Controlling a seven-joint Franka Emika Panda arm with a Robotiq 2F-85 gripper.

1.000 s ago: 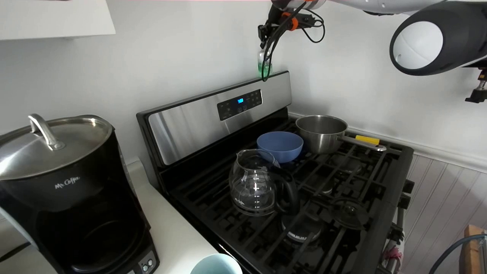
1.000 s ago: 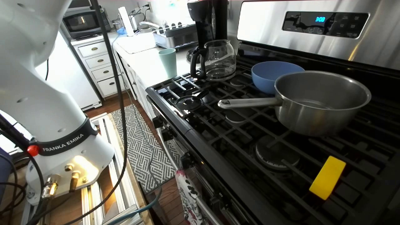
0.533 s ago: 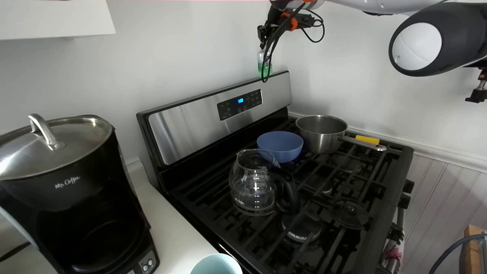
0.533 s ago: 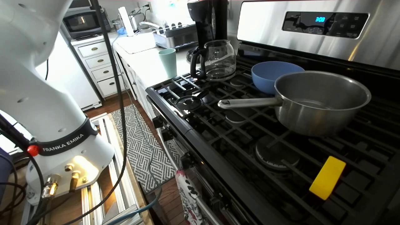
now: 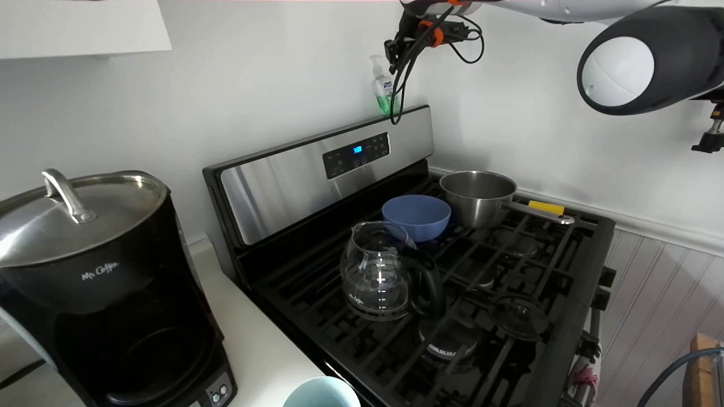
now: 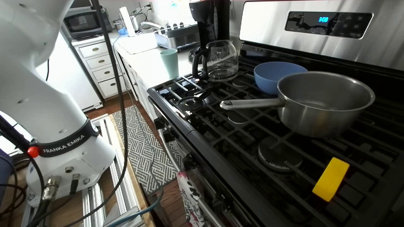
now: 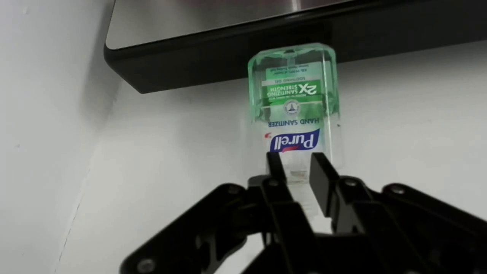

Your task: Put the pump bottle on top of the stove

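While I've got the fingers (image 7: 323, 175) spread, a clear gap between the two tips, the pump bottle (image 7: 295, 108) is right past them in the wrist view, neck lined up with that gap. Its Purell label (image 7: 295, 140) reads upside down there. Can't tell whether either finger touches it. Bottle's base is at the top edge of the back panel (image 5: 283, 195) on the stove (image 5: 543, 277); in an exterior view I see it tilted, pale pump head (image 5: 376, 65) just beside the fingers. Liquid shows green in the lower part.

Rest, all relative to the stove. Blue display (image 6: 323, 19) on its back panel reads 3:08. Blue bowl (image 5: 416, 229): on the stove, rear, close to the back panel. Steel saucepan (image 6: 318, 124): on the stove, rear, next to the bowl, handle toward the stove's front; can't tell if the two touch. Glass carafe (image 5: 367, 282): on the stove, at the end by the table (image 5: 260, 322). Yellow block (image 6: 330, 179): on the stove, end away from the table. Coffee maker (image 5: 113, 294) with a metal lid (image 5: 113, 209) on top: on the table beside the stove. Pale green cup (image 6: 169, 63): on the table, just beside the stove's corner. Patterned towel (image 6: 189, 197): hanging at the stove's front. Arm (image 6: 53, 104): base out in front of the stove, upper links over the stove in an exterior view.
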